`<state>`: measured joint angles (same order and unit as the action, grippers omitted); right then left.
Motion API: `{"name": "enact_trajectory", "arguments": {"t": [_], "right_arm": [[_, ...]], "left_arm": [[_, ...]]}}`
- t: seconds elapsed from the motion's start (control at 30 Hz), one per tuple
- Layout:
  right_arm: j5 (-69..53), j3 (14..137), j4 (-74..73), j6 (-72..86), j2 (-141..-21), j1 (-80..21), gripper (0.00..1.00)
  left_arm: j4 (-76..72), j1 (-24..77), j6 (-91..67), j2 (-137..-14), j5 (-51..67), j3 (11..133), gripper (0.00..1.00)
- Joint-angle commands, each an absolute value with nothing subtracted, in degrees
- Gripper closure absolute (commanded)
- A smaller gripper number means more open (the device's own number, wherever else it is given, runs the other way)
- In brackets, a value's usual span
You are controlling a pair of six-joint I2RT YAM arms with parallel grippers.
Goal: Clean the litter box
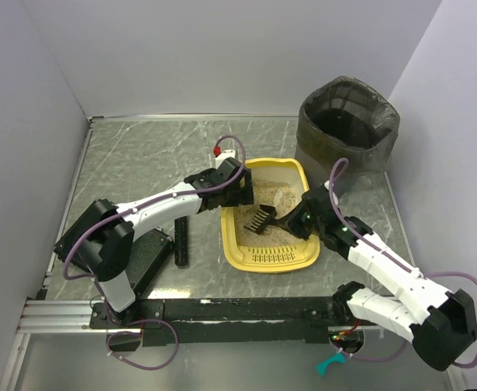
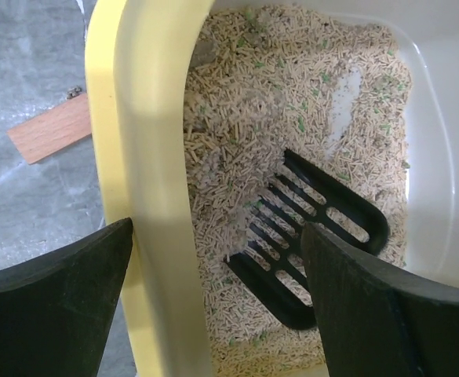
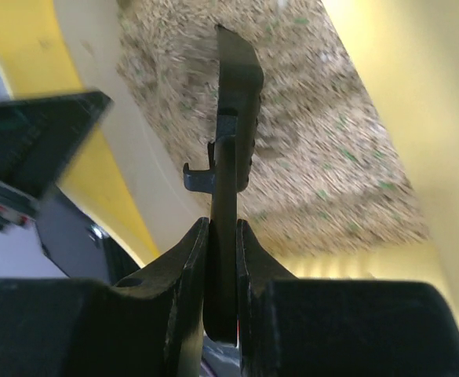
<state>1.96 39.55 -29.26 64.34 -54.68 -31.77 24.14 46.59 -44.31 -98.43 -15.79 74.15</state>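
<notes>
Pinching a scoop [image 1: 261, 218] amid litter [image 2: 276, 86] in the litter box [image 1: 271, 262] is the right tool [image 3: 222, 232]; left tool [image 2: 217, 229] spread.

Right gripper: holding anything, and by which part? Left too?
Right gripper is shut on the black scoop, by its handle end. Left gripper holds nothing: open, its fingers either side of the litter box rim.
</notes>
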Motion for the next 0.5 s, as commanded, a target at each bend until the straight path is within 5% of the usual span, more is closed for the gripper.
{"name": "enact_trajectory", "arguments": {"t": [0.0,0.47], "right_arm": [[9.3,34.3,-20.6,70.0,-57.5,-32.3,1.00],[20.2,28.5,0.0,79.2,-69.3,-35.8,1.00]], "left_arm": [[22.0,46.6,-46.4,-99.0,-14.9,72.2,0.09],[16.4,45.6,-46.1,-98.1,-5.3,68.8,0.16]]}}
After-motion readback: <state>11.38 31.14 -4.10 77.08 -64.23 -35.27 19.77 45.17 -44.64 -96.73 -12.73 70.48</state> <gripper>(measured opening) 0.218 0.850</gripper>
